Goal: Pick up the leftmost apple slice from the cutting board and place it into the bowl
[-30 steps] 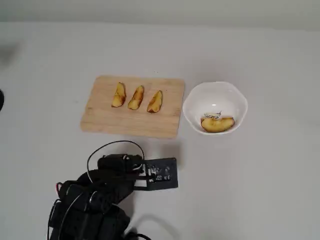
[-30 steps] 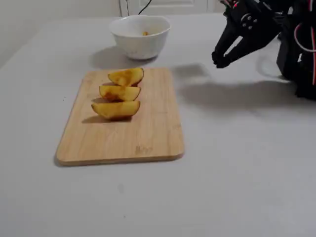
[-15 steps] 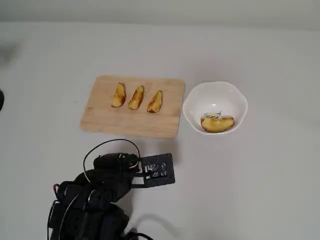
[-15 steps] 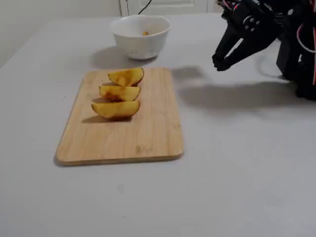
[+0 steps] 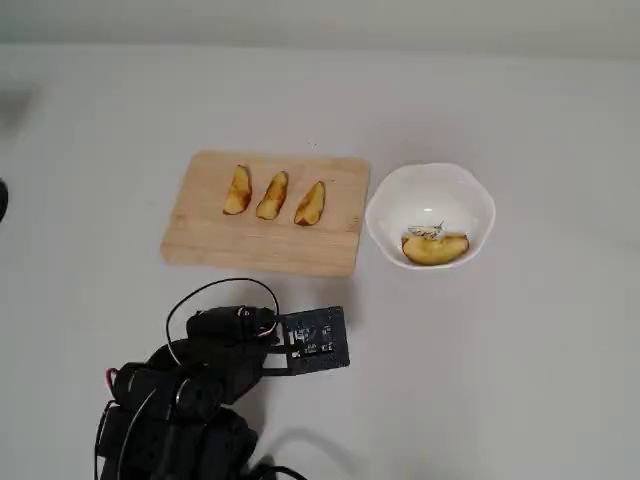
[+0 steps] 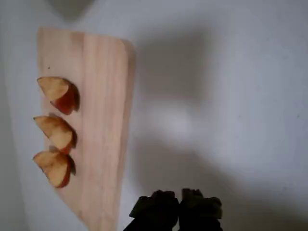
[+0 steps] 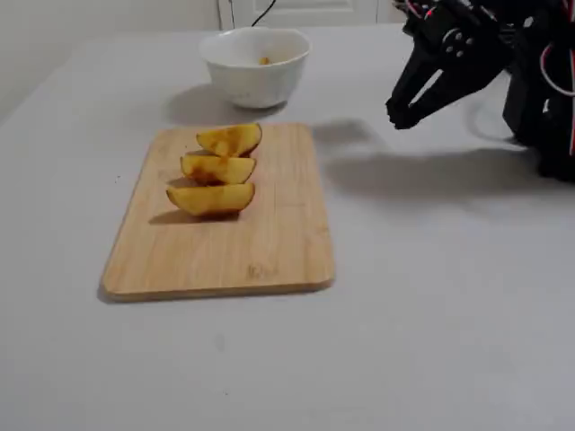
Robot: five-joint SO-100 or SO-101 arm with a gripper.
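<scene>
Lying leftmost of three on the cutting board (image 5: 262,235) in the overhead view, apple slice (image 5: 237,190) likely light, stiff, slick-faced, best pinched across flat sides mid-crescent; hand (image 7: 402,113) raised off the surface, empty, apparently pressed together.

In the overhead view, three apple slices (image 5: 273,195) lie on the cutting board (image 5: 265,240); right of the board stands the bowl (image 5: 385,205), holding one slice (image 5: 434,249).
</scene>
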